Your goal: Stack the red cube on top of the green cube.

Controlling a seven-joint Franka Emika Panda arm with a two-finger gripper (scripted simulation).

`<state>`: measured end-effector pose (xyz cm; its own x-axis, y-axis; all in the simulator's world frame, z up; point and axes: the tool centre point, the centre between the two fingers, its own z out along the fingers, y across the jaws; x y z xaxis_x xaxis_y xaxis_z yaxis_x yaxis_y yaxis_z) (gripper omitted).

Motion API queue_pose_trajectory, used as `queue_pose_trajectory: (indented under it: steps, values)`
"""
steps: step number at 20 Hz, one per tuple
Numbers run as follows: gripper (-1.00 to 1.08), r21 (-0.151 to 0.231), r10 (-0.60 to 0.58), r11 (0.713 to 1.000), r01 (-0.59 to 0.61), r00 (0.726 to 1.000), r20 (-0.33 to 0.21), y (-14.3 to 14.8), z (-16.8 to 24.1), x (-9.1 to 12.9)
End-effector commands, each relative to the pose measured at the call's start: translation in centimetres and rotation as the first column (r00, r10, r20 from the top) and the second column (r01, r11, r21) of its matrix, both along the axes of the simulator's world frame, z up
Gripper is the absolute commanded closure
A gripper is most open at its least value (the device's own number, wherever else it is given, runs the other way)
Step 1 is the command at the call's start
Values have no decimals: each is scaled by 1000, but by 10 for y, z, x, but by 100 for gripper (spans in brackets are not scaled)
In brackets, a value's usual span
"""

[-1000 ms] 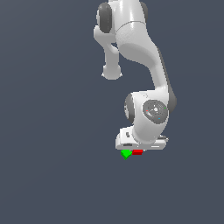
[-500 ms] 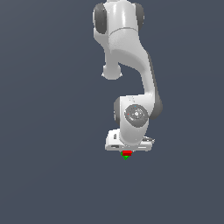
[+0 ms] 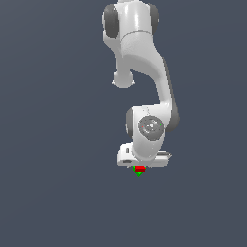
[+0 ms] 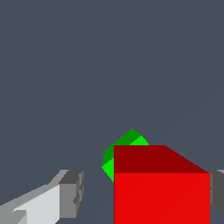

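Note:
The red cube (image 3: pixel 140 168) sits directly over the green cube (image 3: pixel 139 173), of which only a sliver shows beneath it in the exterior view. In the wrist view the red cube (image 4: pixel 162 197) sits between the fingers, and the green cube (image 4: pixel 124 144) peeks out corner-on beyond it. My gripper (image 3: pixel 140 167) hangs straight down around the red cube. A clear gap of floor shows between the light grey finger (image 4: pixel 70 192) and the cube's side. The other finger (image 4: pixel 217 188) shows only at the picture's edge. The gripper (image 4: pixel 146 188) stands open.
The plain dark grey floor (image 3: pixel 58 193) lies all around the two cubes. The white arm (image 3: pixel 144 72) rises above the gripper toward the top of the exterior view. No other object shows.
The arm carried the red cube toward the exterior view's left until it stood over the green cube. Over the last half second its position has held still.

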<state>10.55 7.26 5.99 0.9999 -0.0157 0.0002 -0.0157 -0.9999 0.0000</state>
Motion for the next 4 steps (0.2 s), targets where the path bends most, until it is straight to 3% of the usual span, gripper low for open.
queue_pose_trajectory:
  steps: [1,4]
  values:
    - [-92,0,0,1000,0,1000,0,0,0,0]
    - [-92,0,0,1000,0,1000,0,0,0,0]
